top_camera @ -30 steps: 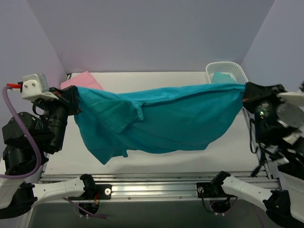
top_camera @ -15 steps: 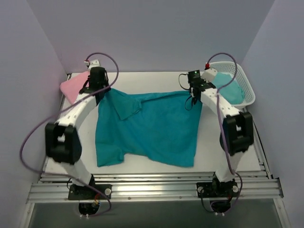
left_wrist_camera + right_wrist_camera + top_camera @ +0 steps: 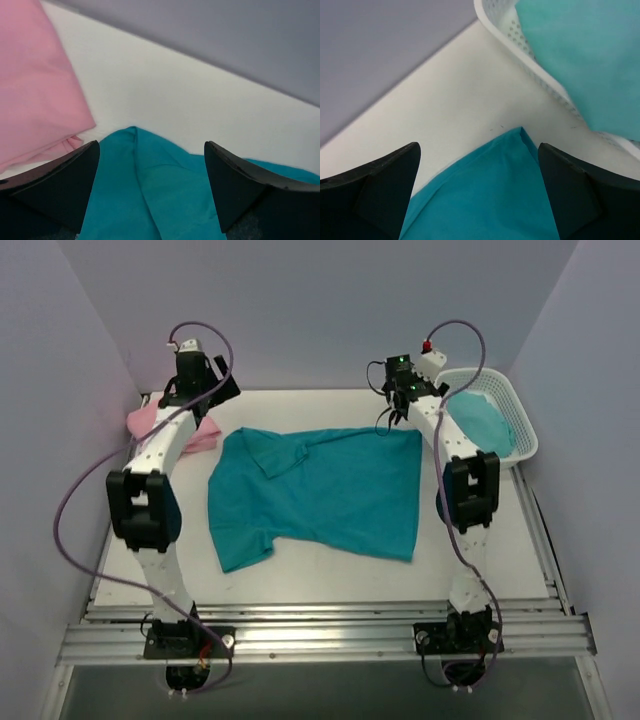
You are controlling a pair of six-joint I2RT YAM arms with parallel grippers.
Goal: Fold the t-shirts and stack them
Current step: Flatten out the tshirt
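The teal t-shirt (image 3: pixel 320 495) lies spread flat on the table, one sleeve folded over near its far left. The pink t-shirt (image 3: pixel 205 432) sits folded at the far left, partly behind the left arm. My left gripper (image 3: pixel 203 392) hovers open over the teal shirt's far left corner (image 3: pixel 131 135). In the left wrist view that gripper (image 3: pixel 151 145) holds nothing, and pink cloth (image 3: pixel 35 90) lies to its left. My right gripper (image 3: pixel 395 400) hangs open over the far right corner (image 3: pixel 520 132). The right wrist view shows this gripper (image 3: pixel 479 145) empty too.
A white basket (image 3: pixel 522 447) stands at the far right with a lighter green cloth (image 3: pixel 487 425) in it; its rim (image 3: pixel 520 55) is close to my right gripper. Lilac walls close in the back and both sides.
Both grippers have opened and let go of the teal shirt, which was stretched in the air and now lies flat. Both arms have drawn back toward the rear wall.
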